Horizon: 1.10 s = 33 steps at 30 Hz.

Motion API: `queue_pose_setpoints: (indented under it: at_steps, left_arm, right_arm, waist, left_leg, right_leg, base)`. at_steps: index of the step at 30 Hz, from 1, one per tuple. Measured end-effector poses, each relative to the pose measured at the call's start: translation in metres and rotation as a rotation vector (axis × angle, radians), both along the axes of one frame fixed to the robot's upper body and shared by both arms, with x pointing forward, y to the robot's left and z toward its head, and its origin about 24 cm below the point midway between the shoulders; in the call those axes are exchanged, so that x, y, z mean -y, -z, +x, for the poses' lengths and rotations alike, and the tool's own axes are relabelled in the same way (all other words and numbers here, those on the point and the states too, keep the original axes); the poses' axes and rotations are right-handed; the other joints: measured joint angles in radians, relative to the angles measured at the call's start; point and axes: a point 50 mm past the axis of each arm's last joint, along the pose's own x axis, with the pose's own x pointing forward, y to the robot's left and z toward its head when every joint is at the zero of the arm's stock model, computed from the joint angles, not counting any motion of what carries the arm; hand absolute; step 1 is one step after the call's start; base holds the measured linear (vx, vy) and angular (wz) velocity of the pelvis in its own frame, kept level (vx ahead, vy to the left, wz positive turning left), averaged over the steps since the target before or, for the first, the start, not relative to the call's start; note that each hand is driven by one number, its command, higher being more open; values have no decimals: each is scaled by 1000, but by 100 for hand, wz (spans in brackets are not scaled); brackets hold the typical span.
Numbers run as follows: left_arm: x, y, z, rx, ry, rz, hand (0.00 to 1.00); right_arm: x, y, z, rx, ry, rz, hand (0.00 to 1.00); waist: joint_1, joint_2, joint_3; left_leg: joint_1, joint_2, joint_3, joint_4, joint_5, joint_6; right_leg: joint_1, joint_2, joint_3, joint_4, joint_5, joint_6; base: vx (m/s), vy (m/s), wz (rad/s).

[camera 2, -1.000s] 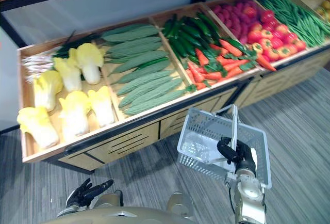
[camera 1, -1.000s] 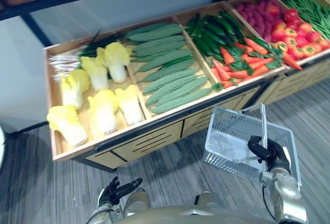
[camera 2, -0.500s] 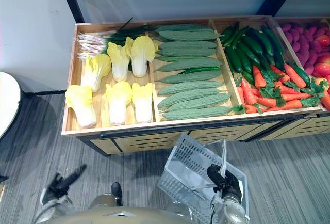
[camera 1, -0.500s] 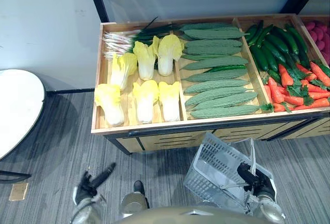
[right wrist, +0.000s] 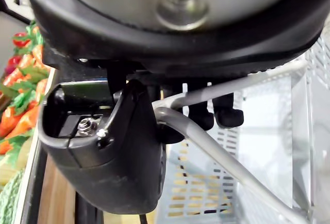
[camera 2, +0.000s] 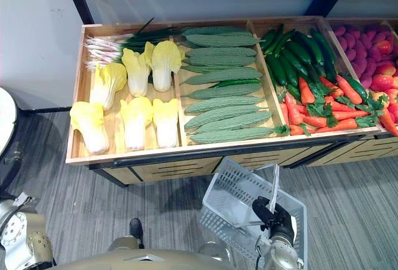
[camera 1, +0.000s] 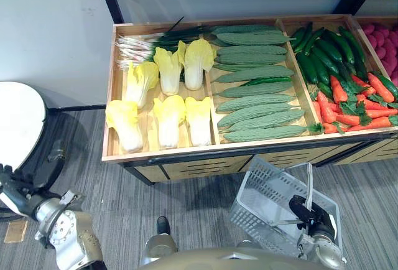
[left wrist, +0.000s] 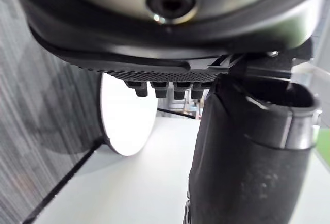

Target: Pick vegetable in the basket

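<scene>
A pale wire basket (camera 1: 260, 189) hangs low in front of the produce stand, tilted, with nothing in it. My right hand (camera 1: 309, 213) is shut on its handle (right wrist: 206, 146), fingers curled over the bar. On the wooden stand (camera 1: 186, 152) lie yellow cabbages (camera 1: 168, 111), bumpy green gourds (camera 1: 255, 89), dark cucumbers (camera 1: 323, 58), carrots (camera 1: 354, 105) and spring onions (camera 1: 146, 43). My left hand (camera 1: 11, 189) is far out to the left, low over the floor beside a round white table, open and holding nothing; its thumb (left wrist: 242, 157) shows close up.
A round white table (camera 1: 18, 127) stands at the left, close to my left hand. Purple and red produce (camera 2: 379, 40) fills the bin at the far right. Grey striped floor (camera 1: 199, 201) lies between me and the stand.
My left arm has swung out to the left and risen, so the hand is now by the round table. The view has shifted slightly. The right hand still holds the basket.
</scene>
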Motion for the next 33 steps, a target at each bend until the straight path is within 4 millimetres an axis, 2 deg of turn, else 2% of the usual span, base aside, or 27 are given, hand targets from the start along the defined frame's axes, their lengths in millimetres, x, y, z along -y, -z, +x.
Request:
queue_pose_setpoints:
  at_steps: [3, 8, 10, 12, 13, 16, 19, 21, 23, 24, 26, 28, 30, 33]
  left_arm:
    - [20, -13, 18, 51, 104, 40, 100]
    - [51, -17, 43, 97, 286, 27, 100]
    - [42, -27, 56, 107, 308, 88, 100]
    - [0, -41, 70, 40, 330, 223, 100]
    - [-10, -47, 70, 53, 328, 232, 100]
    - [-51, -87, 60, 159, 276, 314, 100]
    - [-66, -98, 56, 196, 251, 316, 100]
    - [-72, -93, 55, 187, 258, 289, 100]
    - [-77, -76, 57, 163, 269, 217, 100]
    - [-76, -70, 60, 148, 274, 196, 100]
    - [-69, -42, 72, 59, 308, 105, 100]
    - [-60, -25, 79, -19, 355, 72, 100]
    - [-49, -19, 87, -66, 412, 81, 100]
    - [-42, -23, 96, -45, 438, 82, 100]
  right_arm:
    - [-5, 0, 4, 3, -32, 7, 0]
    - [-8, 0, 6, 9, -54, 12, 0]
    - [-7, -5, 10, 32, -67, 1, 0]
    - [-1, -12, 15, 52, -114, -18, 0]
    - [0, -14, 16, 58, -122, -24, 0]
    - [3, -24, 13, 83, -137, -53, 0]
    - [5, -25, 12, 76, -141, -71, 0]
    - [7, -25, 9, 64, -142, -86, 0]
    - [7, -25, 10, 68, -148, -83, 0]
    - [7, -25, 11, 70, -149, -82, 0]
    - [4, -25, 14, 75, -165, -75, 0]
    - [-2, -25, 20, 87, -193, -65, 0]
    - [-8, -24, 23, 89, -215, -54, 0]
    - [-9, -23, 20, 80, -220, -50, 0]
  waist:
    - [-21, 1, 0]
    - [-33, 9, 0]
    - [-37, 19, 2]
    - [-52, 33, -2]
    - [-51, 34, -2]
    - [-47, 34, -2]
    - [-42, 35, -2]
    - [-34, 39, -5]
    - [-37, 41, -6]
    - [-37, 42, -7]
    - [-37, 42, -7]
    - [-47, 36, -10]
    - [-58, 24, -14]
    - [-78, 16, -15]
  left_leg:
    - [6, -1, 5, -14, 8, -1]
    - [23, 2, 26, -32, 12, -3]
    - [22, 4, 37, -38, 16, -4]
    - [48, 4, 54, -52, 24, -3]
    - [52, 4, 60, -55, 24, -3]
    - [53, 2, 65, -65, 24, -3]
    - [53, 2, 65, -67, 24, -3]
    - [53, 2, 65, -67, 24, -3]
    - [55, 2, 73, -67, 24, -3]
    - [55, 2, 76, -67, 24, -3]
    - [64, 5, 97, -69, 26, -4]
    - [72, 7, 114, -73, 27, -5]
    - [73, 11, 129, -73, 27, -5]
    - [74, 17, 132, -73, 28, -6]
  right_leg:
    - [-2, 1, 5, 0, 0, 0]
    - [-10, 5, 29, 0, 0, 0]
    - [-22, 8, 43, 1, 1, -1]
    - [-19, 8, 65, 2, 3, -2]
    - [-20, 8, 70, 2, 3, -2]
    - [-30, 8, 77, 2, 3, -2]
    - [-31, 8, 78, 2, 3, -2]
    - [-31, 8, 78, 2, 3, -2]
    - [-39, 8, 86, 1, 0, -6]
    - [-40, 9, 90, 1, -1, -7]
    - [-51, 13, 121, 4, -1, -7]
    - [-61, 15, 147, 13, -1, -7]
    - [-75, 18, 166, 20, 1, -8]
    - [-75, 24, 168, 20, 2, -10]
  base:
    - [-9, 9, -4]
    - [-15, 14, -13]
    - [-12, 14, -15]
    - [7, 14, -25]
    - [18, 12, -26]
    - [14, 8, -6]
    - [0, 0, 0]
    - [0, 0, 0]
    - [-21, 16, -5]
    - [-36, 20, -9]
    - [-34, 23, -24]
    - [-18, 22, -34]
    - [-8, 12, -26]
    - [-7, -2, -7]
